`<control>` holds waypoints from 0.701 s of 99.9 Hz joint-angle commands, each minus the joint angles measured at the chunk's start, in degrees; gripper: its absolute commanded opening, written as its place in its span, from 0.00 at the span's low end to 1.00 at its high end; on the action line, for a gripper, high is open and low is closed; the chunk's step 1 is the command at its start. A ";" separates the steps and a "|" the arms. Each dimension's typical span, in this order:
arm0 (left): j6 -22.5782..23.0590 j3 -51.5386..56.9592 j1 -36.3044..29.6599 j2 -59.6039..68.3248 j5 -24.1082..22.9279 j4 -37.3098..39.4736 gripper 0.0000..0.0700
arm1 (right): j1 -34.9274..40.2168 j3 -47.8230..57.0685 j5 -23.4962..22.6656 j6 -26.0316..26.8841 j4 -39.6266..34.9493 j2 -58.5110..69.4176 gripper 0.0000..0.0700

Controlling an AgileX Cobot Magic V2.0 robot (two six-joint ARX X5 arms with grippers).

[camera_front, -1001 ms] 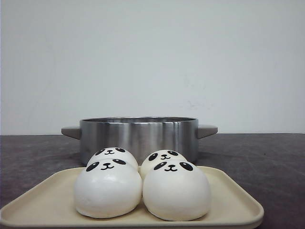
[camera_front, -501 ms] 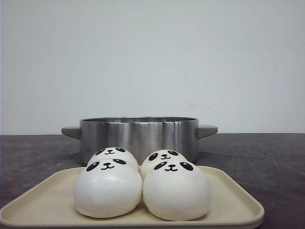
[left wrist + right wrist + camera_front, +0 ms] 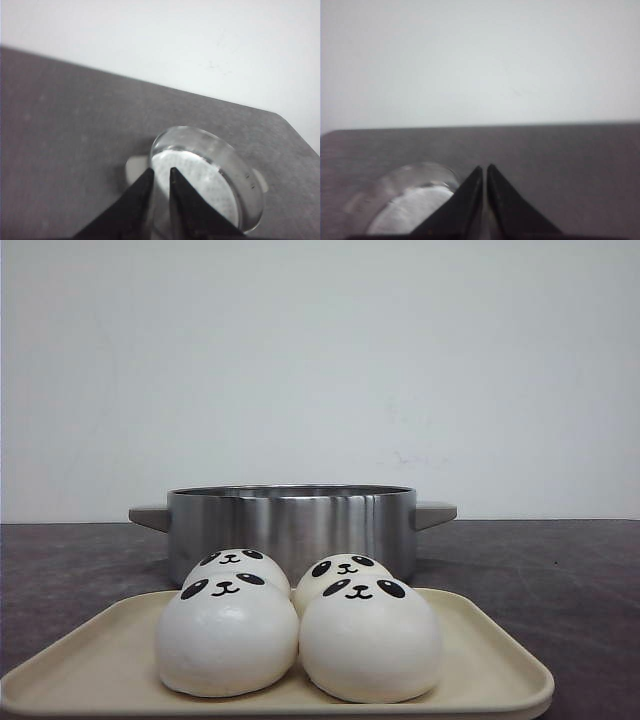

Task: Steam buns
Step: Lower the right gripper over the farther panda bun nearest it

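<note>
Four white panda-faced buns sit in a tight square on a cream tray (image 3: 492, 662) at the near edge in the front view: front left (image 3: 227, 638), front right (image 3: 370, 645), back left (image 3: 236, 564), back right (image 3: 344, 568). Neither gripper shows in the front view. In the left wrist view my left gripper (image 3: 161, 172) holds nothing, its black fingers almost together with a narrow gap, above the steel pot (image 3: 220, 150). In the right wrist view my right gripper (image 3: 484, 167) is shut and empty, with the pot (image 3: 405, 200) beside it.
A round steel pot (image 3: 290, 522) with two grey side handles stands on the dark table (image 3: 560, 560) just behind the tray. Its inside shows a pale perforated plate (image 3: 200, 185). A white wall stands behind the table.
</note>
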 commanded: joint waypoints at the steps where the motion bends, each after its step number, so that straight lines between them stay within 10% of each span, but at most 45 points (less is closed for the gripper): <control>1: 3.10 4.87 0.04 2.01 0.39 -0.72 0.20 | 0.11 2.34 -3.89 -1.33 0.76 1.33 0.16; 16: 3.06 8.00 -0.35 3.56 0.39 0.13 0.70 | 0.13 5.03 -9.57 3.39 1.03 3.63 0.95; 41: 3.06 8.00 -4.98 4.20 0.37 -2.80 0.72 | 1.09 9.77 -10.60 4.22 1.77 10.19 0.95; 70: 3.06 8.00 -7.93 6.14 0.33 -6.36 0.72 | 17.03 23.34 2.19 4.33 -14.97 29.86 0.94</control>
